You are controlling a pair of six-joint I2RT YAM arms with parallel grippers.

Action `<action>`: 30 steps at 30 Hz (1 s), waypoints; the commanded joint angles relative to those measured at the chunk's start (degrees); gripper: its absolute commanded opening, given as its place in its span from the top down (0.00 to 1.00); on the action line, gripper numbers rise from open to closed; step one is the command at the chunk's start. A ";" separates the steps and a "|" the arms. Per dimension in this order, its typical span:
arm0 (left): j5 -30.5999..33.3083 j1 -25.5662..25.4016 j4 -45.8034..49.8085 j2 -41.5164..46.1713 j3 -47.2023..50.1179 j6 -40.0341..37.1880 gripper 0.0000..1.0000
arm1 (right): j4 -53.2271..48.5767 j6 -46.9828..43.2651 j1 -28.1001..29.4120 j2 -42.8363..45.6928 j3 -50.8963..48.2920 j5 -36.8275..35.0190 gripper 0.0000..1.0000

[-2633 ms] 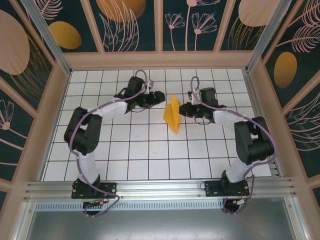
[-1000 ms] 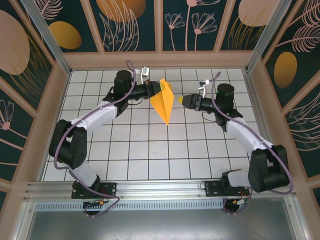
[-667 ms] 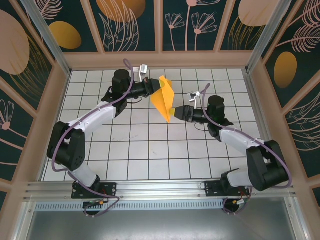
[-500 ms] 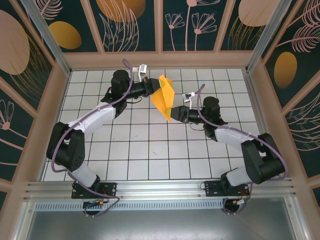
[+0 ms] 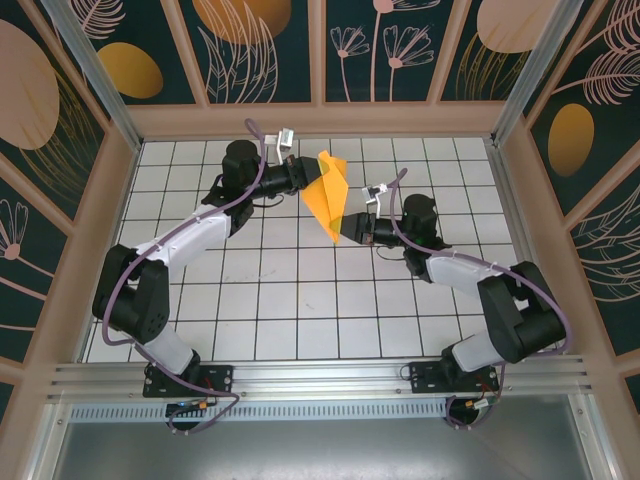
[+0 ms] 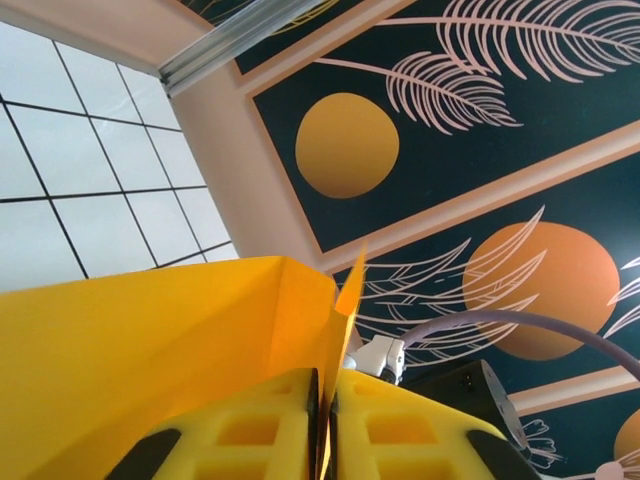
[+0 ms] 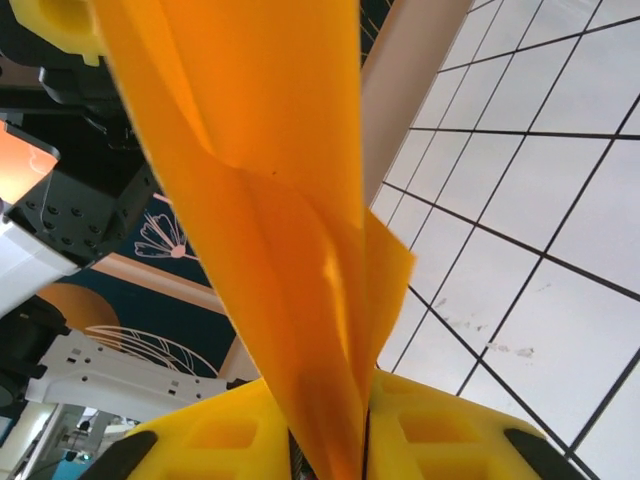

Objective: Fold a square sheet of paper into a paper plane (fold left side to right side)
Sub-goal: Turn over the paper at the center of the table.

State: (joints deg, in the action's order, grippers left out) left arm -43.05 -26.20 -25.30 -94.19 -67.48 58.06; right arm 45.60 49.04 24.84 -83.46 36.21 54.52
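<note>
The square sheet of paper [image 5: 325, 197], orange-yellow and folded into a pointed shape, hangs above the tiled floor near the back middle. My left gripper [image 5: 303, 180] is shut on its upper left edge. My right gripper [image 5: 351, 230] is shut on its lower tip. In the left wrist view the paper [image 6: 150, 330] spreads left from the closed left gripper [image 6: 325, 405], its thin edge pinched between the yellow pads [image 6: 255, 425]. In the right wrist view the folded layers [image 7: 260, 150] rise from the closed right gripper [image 7: 330, 435], and the paper is twisted.
White tiled floor [image 5: 300, 300] lies below the paper, walled by beige frames and dark floral panels [image 5: 260, 50]. The rear wall stands close behind the left gripper. Both arm bases sit at the near rail [image 5: 320, 375].
My right gripper swung left from open beside the paper to the paper's lower tip and shut on it. My left gripper kept the paper raised, barely shifting.
</note>
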 commanded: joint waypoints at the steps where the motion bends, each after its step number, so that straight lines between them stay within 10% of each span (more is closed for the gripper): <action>1: 0.81 0.00 3.62 2.32 -1.17 -4.30 0.81 | -5.70 -5.24 -0.23 2.70 1.69 -1.88 0.81; 8: 10.39 2.55 19.73 7.44 -2.38 -15.46 0.44 | -31.18 -20.20 -0.11 4.71 7.97 -11.12 0.84; 14: 33.60 3.08 31.79 17.72 0.08 -25.54 0.28 | -60.90 -33.42 4.86 2.35 20.39 -41.38 0.86; 22: 53.37 3.08 30.54 33.06 11.38 -26.16 0.19 | -91.34 -32.81 18.19 -14.11 39.70 -83.91 0.85; 30: 57.08 3.08 30.96 37.24 14.42 -26.19 0.16 | -107.03 -30.50 26.75 -33.12 53.42 -97.72 0.85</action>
State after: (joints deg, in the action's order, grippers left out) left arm 10.87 -23.22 5.26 -58.00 -53.43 33.19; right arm -50.41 17.74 50.15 -113.43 85.84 -33.50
